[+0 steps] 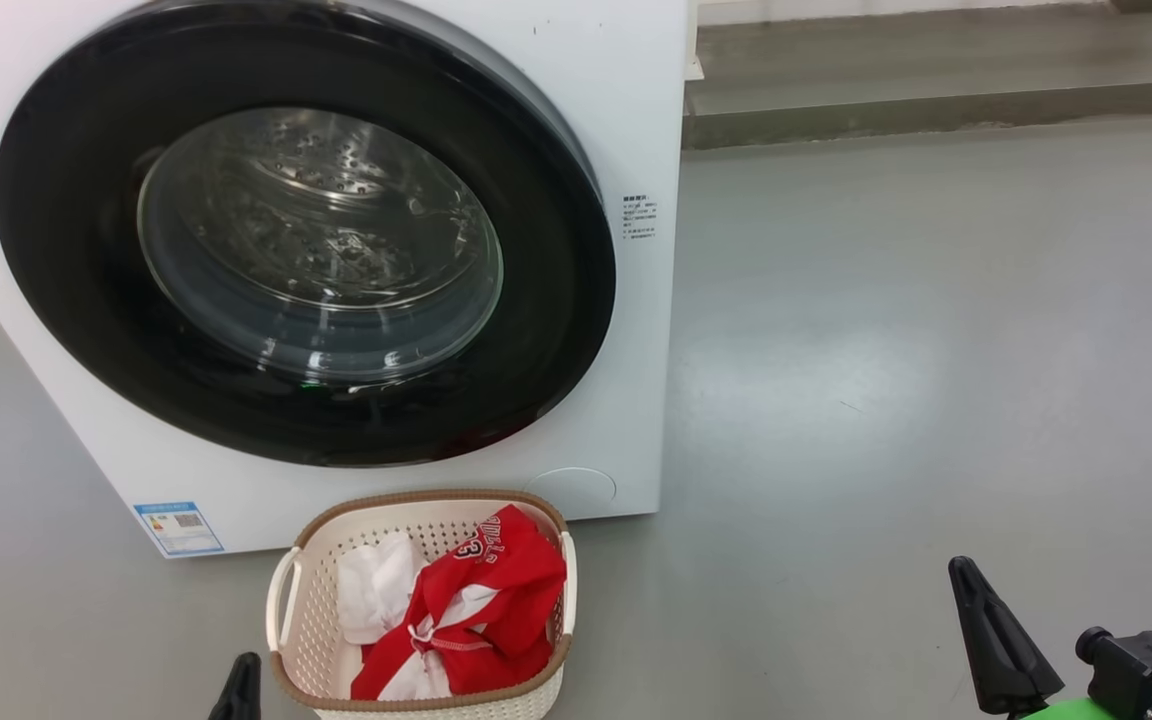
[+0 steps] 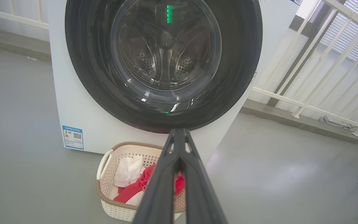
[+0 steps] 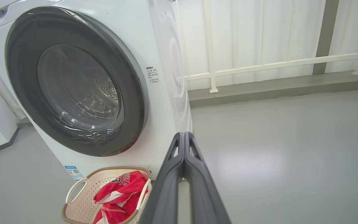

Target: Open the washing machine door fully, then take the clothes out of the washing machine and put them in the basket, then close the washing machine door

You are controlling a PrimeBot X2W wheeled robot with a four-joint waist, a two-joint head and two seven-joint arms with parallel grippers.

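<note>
Both tools are pressed shut and hold nothing: the left gripper (image 2: 179, 133) and the right gripper (image 3: 184, 135), each two long matte dark fingers, in front of the washing machine (image 1: 636, 100), a smooth white box. The round washing machine door (image 1: 556, 300) sits closed, a glossy black rim around bulging clear glass. Just before the machine's foot stands one basket (image 1: 416, 498) of cream perforated plastic with a brown woven-look rim. It holds the clothes (image 1: 501, 590): red jersey with twisted white lettering, plus white cloth. The machine's blue label (image 1: 179, 527) and white sticker (image 1: 640, 216) are too small to read.
</note>
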